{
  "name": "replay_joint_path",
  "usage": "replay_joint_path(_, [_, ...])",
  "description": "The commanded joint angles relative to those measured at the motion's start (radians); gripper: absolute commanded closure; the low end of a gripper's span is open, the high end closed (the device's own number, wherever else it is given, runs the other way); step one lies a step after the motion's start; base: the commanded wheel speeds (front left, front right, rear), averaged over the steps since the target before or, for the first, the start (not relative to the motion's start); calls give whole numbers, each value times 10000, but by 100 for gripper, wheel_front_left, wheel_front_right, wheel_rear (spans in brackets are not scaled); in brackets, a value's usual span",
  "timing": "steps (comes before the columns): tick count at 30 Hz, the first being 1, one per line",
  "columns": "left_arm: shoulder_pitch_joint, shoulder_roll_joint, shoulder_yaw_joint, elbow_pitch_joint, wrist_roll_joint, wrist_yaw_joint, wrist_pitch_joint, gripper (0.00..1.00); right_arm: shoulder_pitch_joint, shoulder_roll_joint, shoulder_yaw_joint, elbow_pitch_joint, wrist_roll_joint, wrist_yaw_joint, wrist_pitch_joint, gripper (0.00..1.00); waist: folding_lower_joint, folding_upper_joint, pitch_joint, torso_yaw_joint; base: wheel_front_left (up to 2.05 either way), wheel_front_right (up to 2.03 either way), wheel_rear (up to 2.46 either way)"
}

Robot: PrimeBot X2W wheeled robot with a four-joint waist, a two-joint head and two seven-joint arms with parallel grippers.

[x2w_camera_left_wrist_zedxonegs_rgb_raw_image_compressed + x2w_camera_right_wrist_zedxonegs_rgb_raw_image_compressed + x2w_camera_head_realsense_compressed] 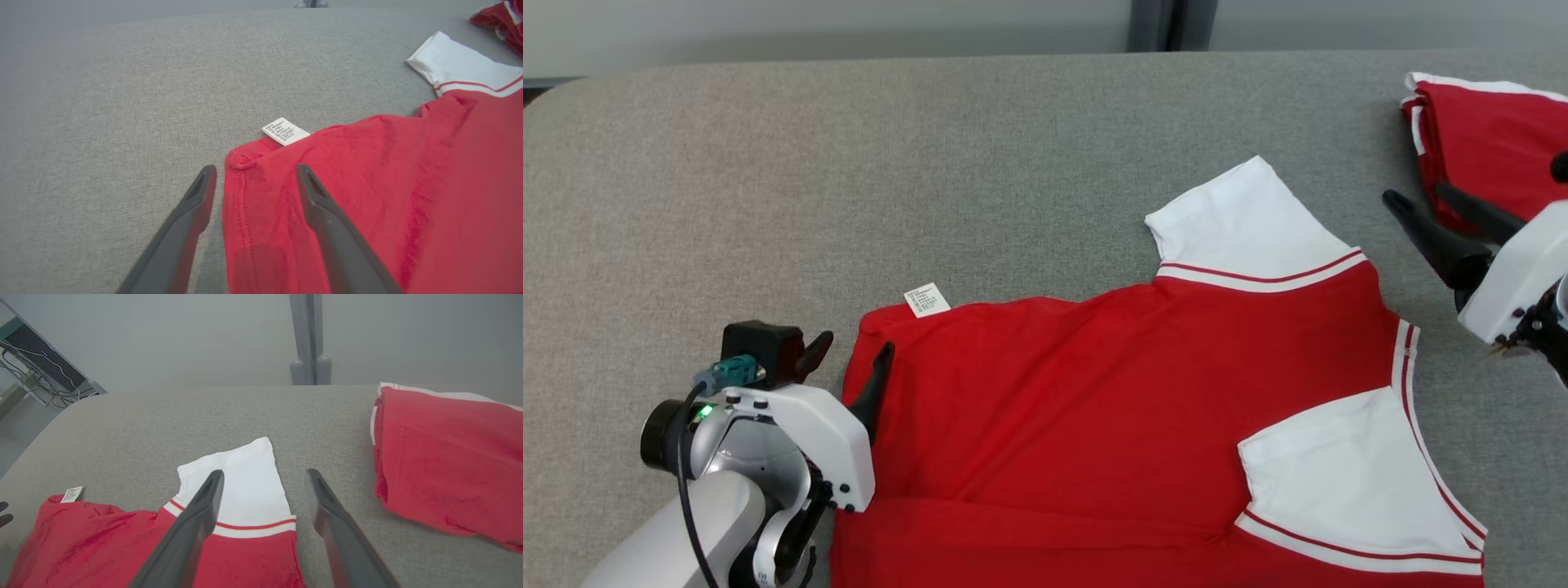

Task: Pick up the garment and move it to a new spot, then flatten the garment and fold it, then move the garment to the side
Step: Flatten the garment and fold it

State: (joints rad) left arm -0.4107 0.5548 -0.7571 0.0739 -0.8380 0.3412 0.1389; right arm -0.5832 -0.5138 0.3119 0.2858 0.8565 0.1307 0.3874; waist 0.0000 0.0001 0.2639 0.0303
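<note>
Head view: a red shirt (pixel 1094 408) with white sleeves lies spread on a grey cloth surface (pixel 768 204) toward 5 o'clock, and a folded red pile (pixel 1486 139) sits at 2 o'clock. The left gripper (pixel 856 347) at 8 o'clock and the right gripper (pixel 1414 194) at 3 o'clock both gape wide, empty. Left wrist view: its fingers straddle the shirt's edge, with a white label (pixel 285 130) toward 12 o'clock. Right wrist view: a pale wall (pixel 163 335) and a grey post (pixel 308 335) at 12 o'clock, cables (pixel 41 381) at 10 o'clock.

left claw (pixel 856 341): dark tapered fingers (pixel 874 384) | white shell (pixel 821 433), green light (pixel 704 411), teal plug (pixel 734 372), black cable (pixel 686 490) | right claw (pixel 1414 193): seemingly alike
</note>
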Motion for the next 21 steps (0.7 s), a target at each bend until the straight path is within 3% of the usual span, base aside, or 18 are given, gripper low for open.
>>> replay_joint_path(1, [-414, -127, -54, 267, 99, -171, 36, 0, -527, -117, 222, 349, 103, 5, 141, 0, 0, -1, 481, 266, 0, 0, 0])
replay_joint_path(12, [-1701, -867, -375, 1393, 280, -731, 239, 0, -2864, -492, 1562, 2104, 551, 3, 837, 0, 0, -1, 1308, 794, 0, 0, 0])
replay_joint_path(21, [-2424, -1267, -585, 1796, 357, -1021, 476, 0, -4190, -428, 2465, 3481, 959, 3, 1343, 0, 0, -1, 1797, 1239, 0, 0, 0])
